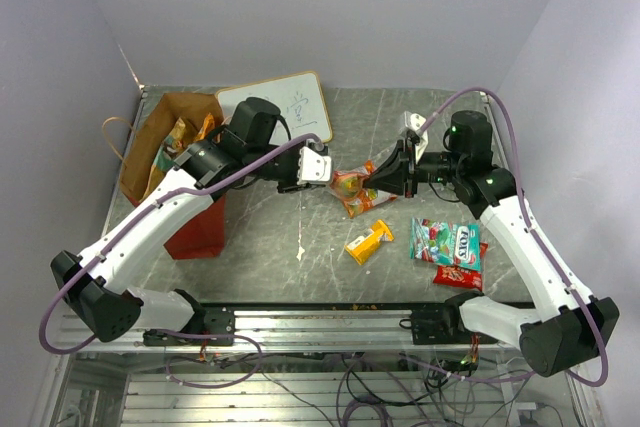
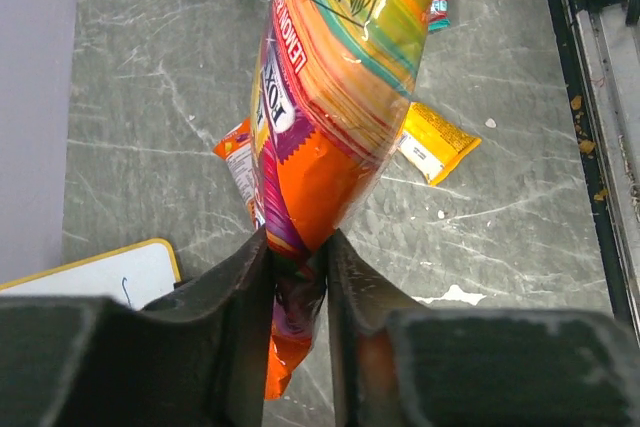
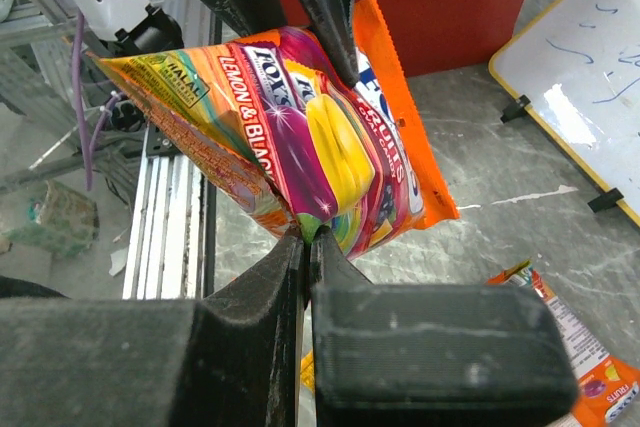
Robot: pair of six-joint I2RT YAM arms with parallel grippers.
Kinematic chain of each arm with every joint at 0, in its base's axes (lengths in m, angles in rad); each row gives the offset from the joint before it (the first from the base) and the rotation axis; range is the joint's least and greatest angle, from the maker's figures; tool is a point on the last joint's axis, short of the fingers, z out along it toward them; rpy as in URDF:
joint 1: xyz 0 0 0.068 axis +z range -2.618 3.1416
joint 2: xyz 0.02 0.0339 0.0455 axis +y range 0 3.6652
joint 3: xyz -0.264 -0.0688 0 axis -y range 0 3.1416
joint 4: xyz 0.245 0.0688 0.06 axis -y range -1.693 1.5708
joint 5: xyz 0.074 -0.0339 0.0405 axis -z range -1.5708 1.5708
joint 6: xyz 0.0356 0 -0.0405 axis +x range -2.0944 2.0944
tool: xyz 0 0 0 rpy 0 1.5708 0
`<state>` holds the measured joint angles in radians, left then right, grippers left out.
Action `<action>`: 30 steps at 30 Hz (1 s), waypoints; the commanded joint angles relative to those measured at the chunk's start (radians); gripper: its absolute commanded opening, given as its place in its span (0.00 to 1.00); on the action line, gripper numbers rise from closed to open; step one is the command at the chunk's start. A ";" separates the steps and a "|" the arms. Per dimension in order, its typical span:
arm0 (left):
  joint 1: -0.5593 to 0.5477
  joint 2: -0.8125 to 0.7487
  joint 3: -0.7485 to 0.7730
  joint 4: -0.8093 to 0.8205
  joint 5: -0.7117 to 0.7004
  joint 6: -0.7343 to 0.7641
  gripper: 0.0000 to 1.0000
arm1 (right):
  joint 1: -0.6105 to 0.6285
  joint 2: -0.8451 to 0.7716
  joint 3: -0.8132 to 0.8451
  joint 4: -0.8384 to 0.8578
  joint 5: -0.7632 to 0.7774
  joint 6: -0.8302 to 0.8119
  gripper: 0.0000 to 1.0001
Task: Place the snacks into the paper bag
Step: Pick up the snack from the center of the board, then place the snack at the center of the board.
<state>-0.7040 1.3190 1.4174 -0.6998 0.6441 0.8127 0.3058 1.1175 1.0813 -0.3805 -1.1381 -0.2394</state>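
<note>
The paper bag (image 1: 200,232) stands at the table's (image 1: 270,217) left edge, close to the wall, mouth open upward, one loop handle hanging out toward the wall. Several snacks (image 1: 178,137) already sit inside it; their number cannot be told. Just beside its far rim leans one white board (image 1: 275,107). Bare tabletop lies between the bag and the middle of the table.

The left gripper (image 1: 322,174) is clamped on one end of an orange candy packet (image 1: 352,185), which hangs above the table. The right gripper (image 1: 382,181) pinches the packet's other end, its fingers pressed together on the seam (so one packet, two grips). A second orange packet (image 3: 585,357) lies flat beneath them.

One small white box (image 1: 412,123) stands behind the right gripper. Toward the near rail lie one yellow pack (image 1: 368,242), one teal-white candy bag (image 1: 447,240) and one red packet (image 1: 460,274) partly under it, touching. The far right corner of the table is bare.
</note>
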 commanded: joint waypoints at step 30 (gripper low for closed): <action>0.225 -0.248 0.155 0.080 -0.146 -0.496 0.07 | -0.143 -0.086 -0.154 -0.054 0.274 -0.270 0.65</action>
<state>-0.5503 1.1324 1.4845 -0.6849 0.5175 0.4442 0.1673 1.0107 0.9813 -0.4328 -0.9325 -0.4458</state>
